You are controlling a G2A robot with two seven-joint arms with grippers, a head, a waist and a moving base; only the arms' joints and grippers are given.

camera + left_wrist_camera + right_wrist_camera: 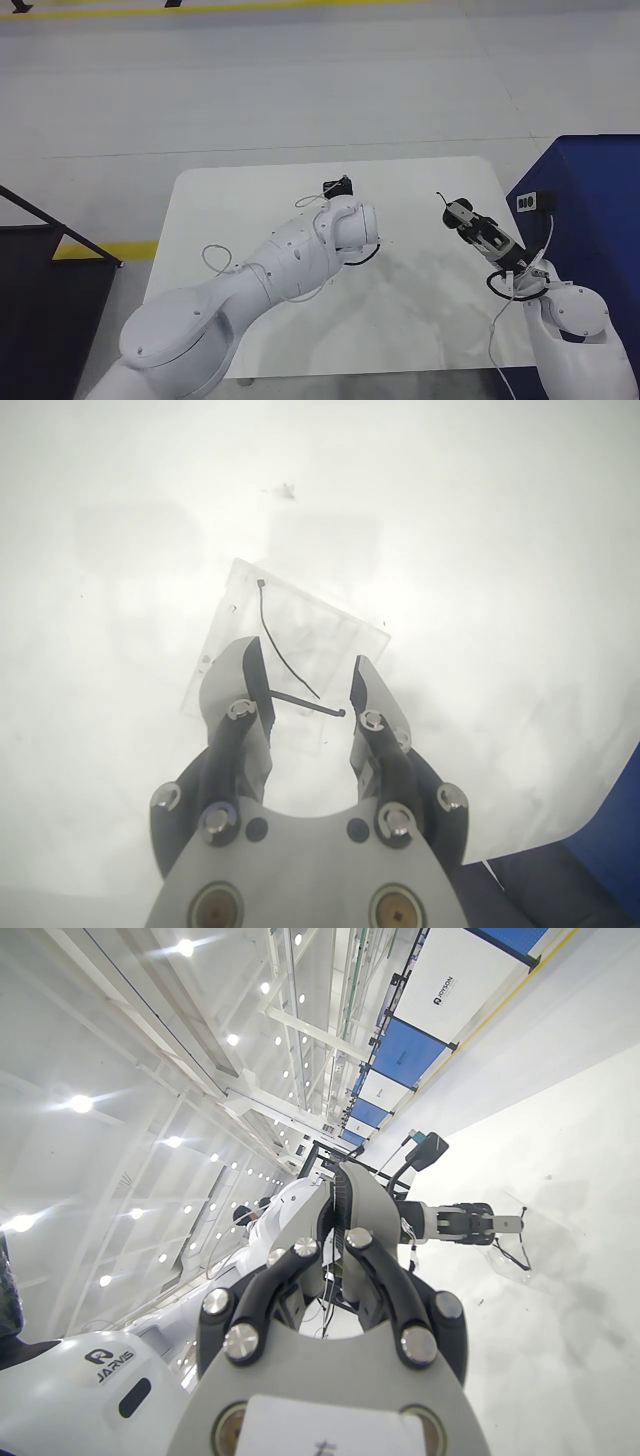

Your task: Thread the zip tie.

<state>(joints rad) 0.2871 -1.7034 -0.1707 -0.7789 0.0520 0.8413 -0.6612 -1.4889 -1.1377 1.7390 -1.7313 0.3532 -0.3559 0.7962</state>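
the left gripper holds its black-padded grey fingers spread above a clear, flat plastic tray on the white table. a thin black curved zip tie lies in it; a straight zip tie crosses between the fingers. the right gripper presses its ribbed pads together on a thin black strip.

Open tabletop is left between the arms. Its right side is bounded by a blue cabinet; a clear tray is overhung by the left gripper.
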